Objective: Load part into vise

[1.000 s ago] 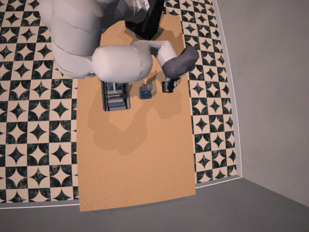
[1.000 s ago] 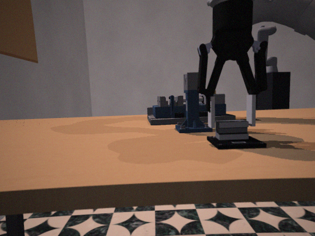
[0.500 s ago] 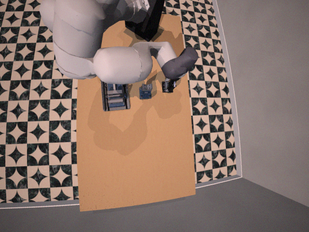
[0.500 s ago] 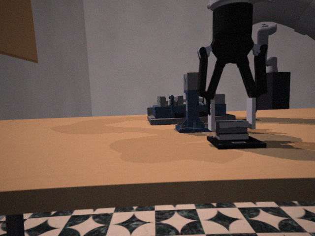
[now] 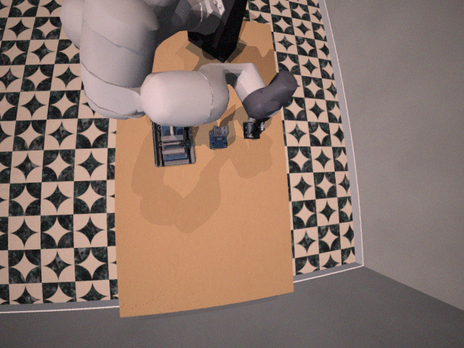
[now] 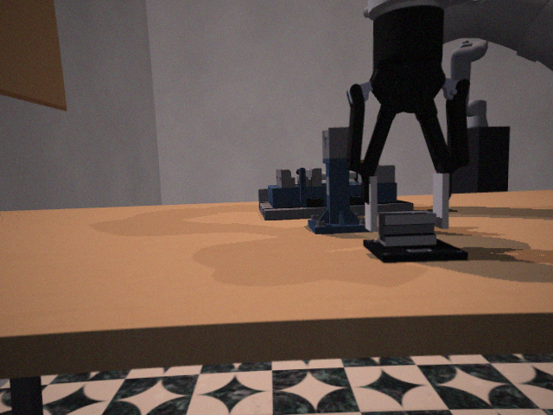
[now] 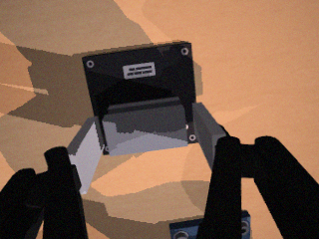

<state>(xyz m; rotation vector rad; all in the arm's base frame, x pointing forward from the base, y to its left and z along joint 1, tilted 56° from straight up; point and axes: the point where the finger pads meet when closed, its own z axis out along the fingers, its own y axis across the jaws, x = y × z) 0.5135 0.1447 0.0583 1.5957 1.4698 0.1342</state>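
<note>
The part (image 6: 407, 228) (image 7: 143, 126) is a grey block lying on the black infeed plate (image 6: 451, 254) (image 7: 107, 87) (image 5: 246, 135). In the exterior view a darker band runs along the side of the part that faces the camera. My gripper (image 6: 405, 223) (image 7: 147, 124) is open and lowered over the part. One pale fingertip stands on each side of the block, with small gaps showing. The vise (image 5: 174, 146) (image 6: 285, 196) sits to the left with its jaws apart. The arm hides the vise's far end in the overhead view.
The blue V-block (image 5: 218, 137) (image 6: 338, 192) (image 7: 182, 235) stands between the vise and the infeed plate, close to my right finger in the wrist view. The robot's dark base (image 5: 221, 33) is behind. The table edge (image 5: 283, 149) lies just right of the plate.
</note>
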